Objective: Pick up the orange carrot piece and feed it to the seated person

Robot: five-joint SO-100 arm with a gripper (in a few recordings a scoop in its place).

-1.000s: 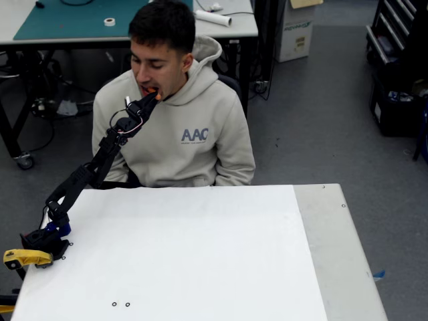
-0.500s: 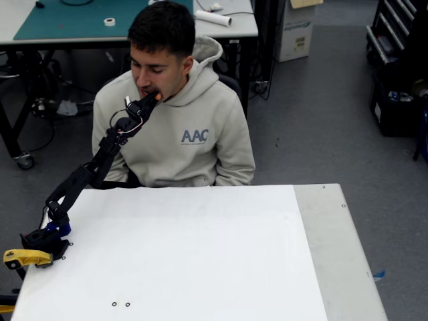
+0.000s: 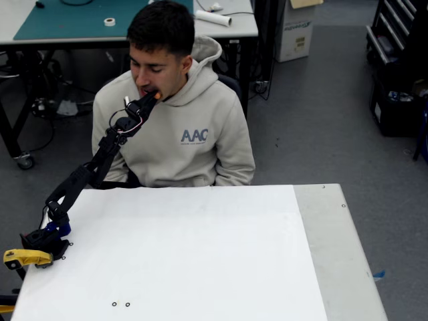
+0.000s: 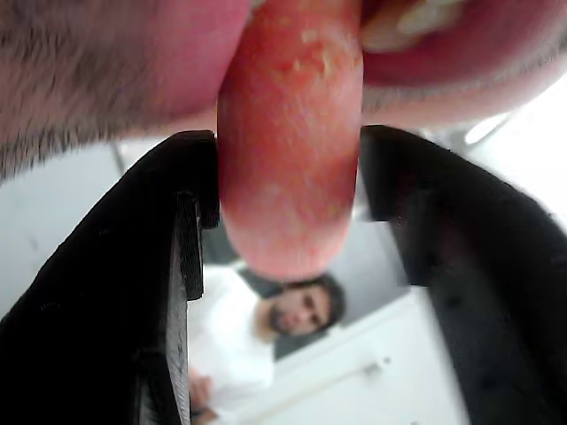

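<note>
Jaws of the gripper [image 4: 288, 212] clamp the orange carrot piece [image 4: 291, 150] from both sides, its upper end between the lips of the seated person [image 3: 180, 127]. In the fixed view the black arm [image 3: 93, 167] reaches up from the white worktop [image 3: 200, 254] to his mouth.

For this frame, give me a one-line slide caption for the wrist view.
Gripper holds the carrot piece between its fingers, the tip entering the seated person's open mouth.
</note>
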